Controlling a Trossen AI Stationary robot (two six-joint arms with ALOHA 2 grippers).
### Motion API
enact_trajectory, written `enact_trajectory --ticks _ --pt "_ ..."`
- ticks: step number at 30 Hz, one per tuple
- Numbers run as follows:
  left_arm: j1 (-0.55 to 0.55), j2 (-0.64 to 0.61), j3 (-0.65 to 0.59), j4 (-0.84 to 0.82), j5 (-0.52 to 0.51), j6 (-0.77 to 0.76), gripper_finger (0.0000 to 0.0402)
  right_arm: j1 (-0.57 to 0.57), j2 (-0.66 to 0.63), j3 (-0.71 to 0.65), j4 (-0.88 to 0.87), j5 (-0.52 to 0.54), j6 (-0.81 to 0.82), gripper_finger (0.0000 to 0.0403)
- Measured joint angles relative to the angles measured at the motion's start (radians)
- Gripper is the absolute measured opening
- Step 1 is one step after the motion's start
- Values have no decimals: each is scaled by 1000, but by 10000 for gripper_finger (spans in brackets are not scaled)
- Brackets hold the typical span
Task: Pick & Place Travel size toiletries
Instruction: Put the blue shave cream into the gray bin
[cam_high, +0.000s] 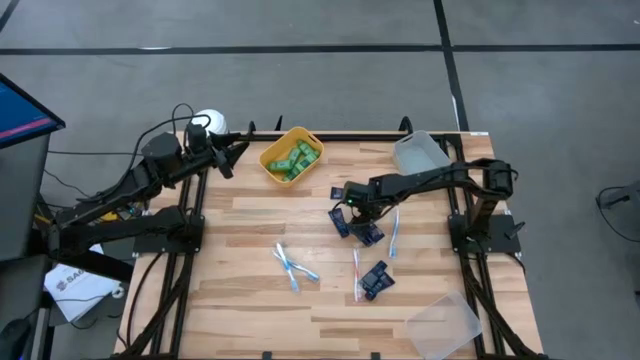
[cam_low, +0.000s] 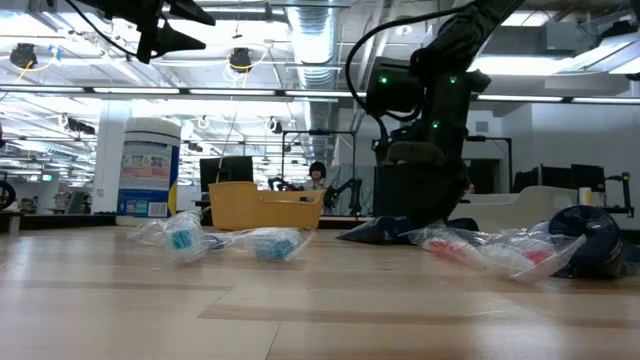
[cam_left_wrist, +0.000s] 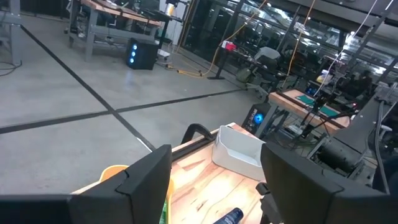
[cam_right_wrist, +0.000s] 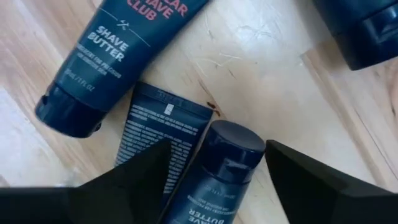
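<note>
Right fingers (cam_right_wrist: 214, 180) down low over navy tubes, spread apart, nothing held.

My right fingers sit spread on either side of a navy tube (cam_right_wrist: 214, 171) lying cap-up on the desk (cam_right_wrist: 273, 81), not closed on it; another tube (cam_right_wrist: 118, 50) marked shave butter lies just beside it, a third dark cap (cam_right_wrist: 367, 28) at the corner. From above, this tube cluster (cam_high: 355, 225) is mid-desk, more tubes (cam_high: 376, 279) nearer the front edge. Toothbrushes in clear wrap: blue ones (cam_high: 293, 265) front-left, pink one (cam_high: 356, 272) beside the front tubes. Green bottles (cam_high: 294, 160) fill the yellow bin (cam_high: 270, 155) at the back. My left fingers (cam_high: 243, 146) hang apart, empty, raised above the back-left corner near the white-lidded canister (cam_high: 210, 122).
</note>
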Motion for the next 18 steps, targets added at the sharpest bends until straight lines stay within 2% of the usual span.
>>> enact_trajectory --ticks 9,15,18 --pt "0 0 0 0 0 0 241 -5 -12 -1 -17 5 -3 119" --pt "0 0 0 0 -1 0 237 -7 -12 -1 -18 -10 -18 115" --pt "0 0 0 0 -1 0 234 -10 -35 -3 -31 -16 -19 126"
